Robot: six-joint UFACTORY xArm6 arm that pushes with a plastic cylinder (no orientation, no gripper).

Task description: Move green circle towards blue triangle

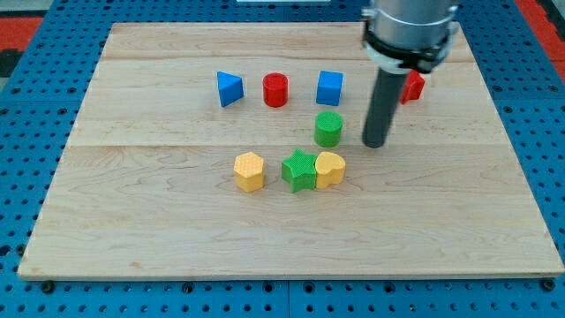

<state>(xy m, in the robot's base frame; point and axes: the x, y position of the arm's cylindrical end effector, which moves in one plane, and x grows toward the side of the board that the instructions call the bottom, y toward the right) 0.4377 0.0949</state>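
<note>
The green circle (328,129) stands upright on the wooden board, just right of the board's middle. The blue triangle (229,89) lies up and to the view's left of it, with a red circle (275,90) between them in the upper row. My tip (376,143) rests on the board a short way to the right of the green circle, with a small gap between them. The dark rod rises from it to the arm's housing at the view's top.
A blue cube (329,87) sits right above the green circle. A red block (412,86) is partly hidden behind the rod. Below are a yellow hexagon (249,171), a green star (300,170) and a yellow heart (330,168), the last two touching.
</note>
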